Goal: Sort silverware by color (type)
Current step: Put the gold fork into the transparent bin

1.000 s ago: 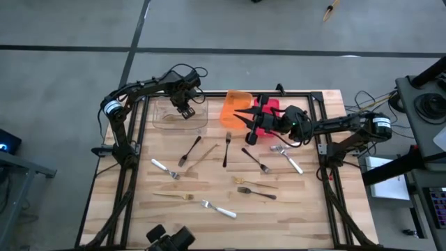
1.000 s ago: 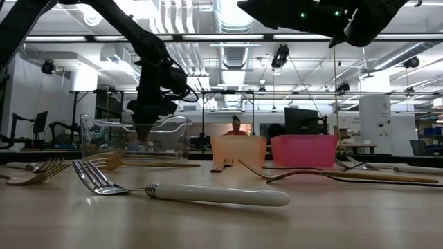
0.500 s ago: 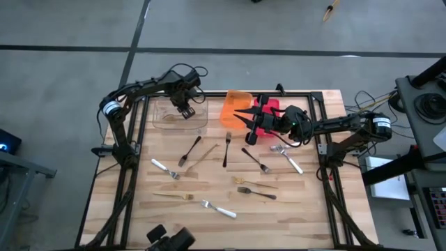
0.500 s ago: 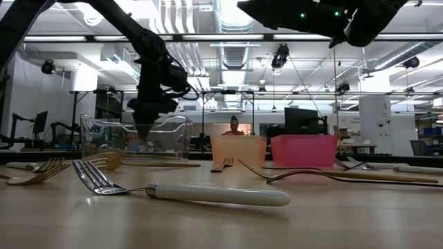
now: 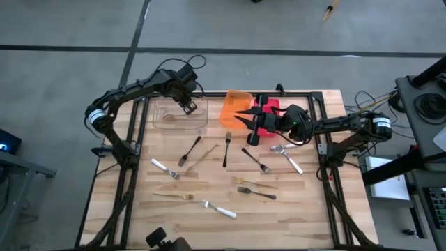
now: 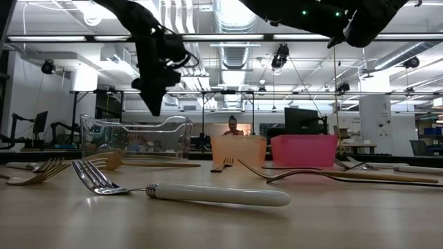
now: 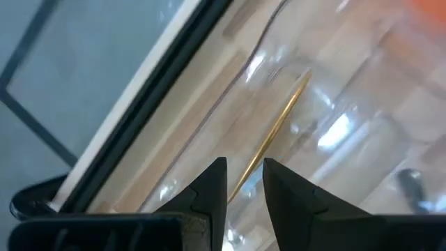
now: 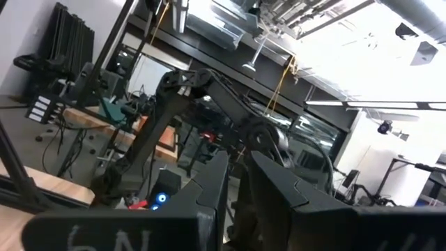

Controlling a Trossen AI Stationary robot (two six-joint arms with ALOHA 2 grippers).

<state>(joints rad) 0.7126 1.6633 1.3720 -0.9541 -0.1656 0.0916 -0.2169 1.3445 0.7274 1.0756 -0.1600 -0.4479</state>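
My left gripper (image 5: 189, 107) hangs open by a narrow gap above the clear bin (image 5: 164, 124) at the far left, nothing between its fingers (image 7: 217, 183). A gold utensil (image 7: 279, 129) lies flat on the bin's floor below it. My right gripper (image 5: 240, 127) waits high over the orange bin (image 5: 235, 106) and red bin (image 5: 273, 106), tipped upward, its fingers (image 8: 212, 183) a little apart and empty. Loose silverware lies flat on the table: black forks (image 5: 227, 148), gold pieces (image 5: 174, 196), and silver forks with white handles (image 5: 219, 209).
Dark frame rails (image 5: 127, 178) run along the table's left and right sides. The three bins stand in a row at the far edge. Forks are scattered over the middle and near part of the table, one large in the low view (image 6: 180, 192). A person (image 6: 233, 126) sits far behind.
My left gripper has risen up out of the clear bin and now hangs above its rim, tipped a little; its finger gap looks the same. The gold utensil stays on the bin's floor.
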